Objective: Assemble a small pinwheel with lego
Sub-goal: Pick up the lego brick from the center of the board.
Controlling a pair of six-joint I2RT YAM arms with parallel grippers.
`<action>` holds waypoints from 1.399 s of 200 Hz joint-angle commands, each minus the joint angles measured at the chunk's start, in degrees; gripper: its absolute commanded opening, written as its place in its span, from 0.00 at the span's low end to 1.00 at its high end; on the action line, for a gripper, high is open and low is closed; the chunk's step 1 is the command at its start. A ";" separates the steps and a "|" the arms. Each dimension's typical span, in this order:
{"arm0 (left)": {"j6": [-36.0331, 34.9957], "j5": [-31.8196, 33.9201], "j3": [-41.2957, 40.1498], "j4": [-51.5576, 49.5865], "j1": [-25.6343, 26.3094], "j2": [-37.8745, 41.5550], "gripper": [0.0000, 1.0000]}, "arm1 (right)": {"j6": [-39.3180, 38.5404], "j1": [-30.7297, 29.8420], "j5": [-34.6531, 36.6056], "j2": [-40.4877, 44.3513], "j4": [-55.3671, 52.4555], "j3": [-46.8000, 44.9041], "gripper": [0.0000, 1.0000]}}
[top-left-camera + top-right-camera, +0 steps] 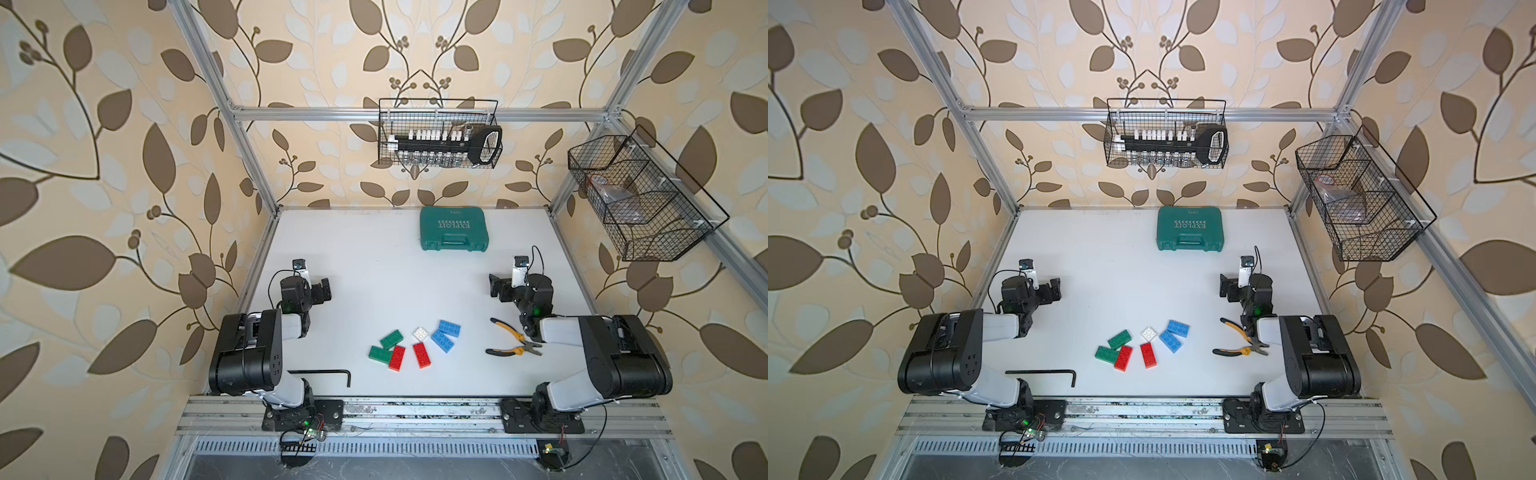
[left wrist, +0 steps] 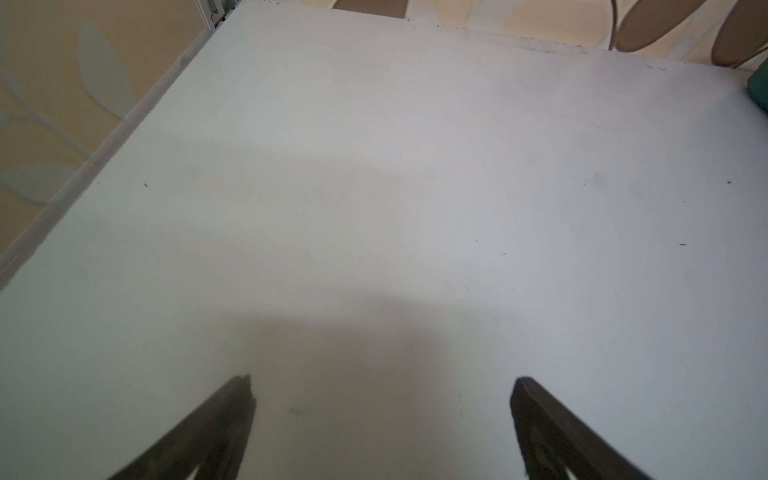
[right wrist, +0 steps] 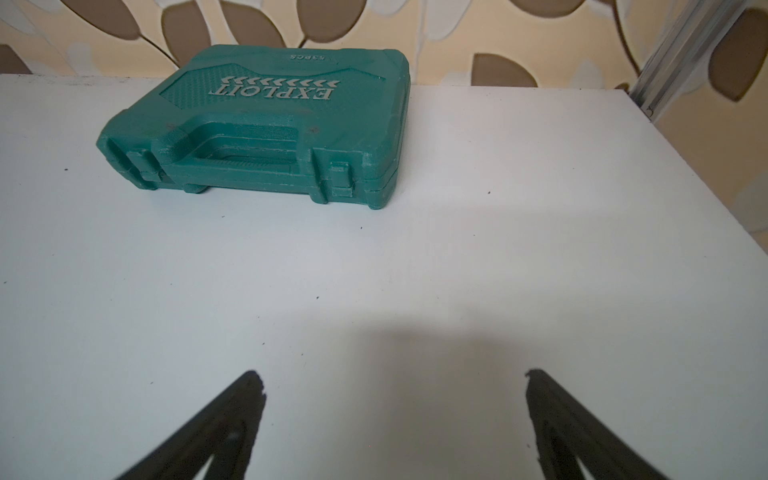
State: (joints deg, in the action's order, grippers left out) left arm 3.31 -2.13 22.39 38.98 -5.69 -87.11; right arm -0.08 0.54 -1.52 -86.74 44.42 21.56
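Red, green, blue and white studded plastic lego bricks (image 1: 422, 355) are lying loose, unjoined; left gripper (image 2: 382, 386) and right gripper (image 3: 395, 380) are hanging jaws-apart, empty, well away from them. Probably worth gripping the white square brick (image 1: 421, 333) squarely first

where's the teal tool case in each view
Top view: teal tool case against the leaf-wallpaper back wall, right of centre.
Top view: same spot.
Left wrist: only a teal sliver at the frame edge.
Right wrist: large, beyond the open right hand.
Shared landmark: that back wall.
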 commanded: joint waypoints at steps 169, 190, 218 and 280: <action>0.22 -1.47 0.46 1.87 -0.64 1.67 0.99 | -0.38 0.24 -1.60 0.68 1.21 0.42 0.98; 0.23 0.64 7.79 -15.48 0.56 7.93 0.99 | -2.50 -0.34 -5.26 6.68 -11.08 4.29 0.98; 15.62 4.41 18.94 -33.58 2.52 14.51 0.99 | -0.11 -2.17 -10.61 14.81 -33.28 12.83 0.98; 39.08 -29.40 23.59 -40.56 13.55 15.83 0.99 | 1.22 -25.12 -6.81 29.55 -59.57 16.46 0.88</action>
State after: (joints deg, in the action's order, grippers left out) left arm 30.68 -14.20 47.92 4.67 1.06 -70.35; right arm -0.58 -16.05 -11.16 -59.88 1.93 37.63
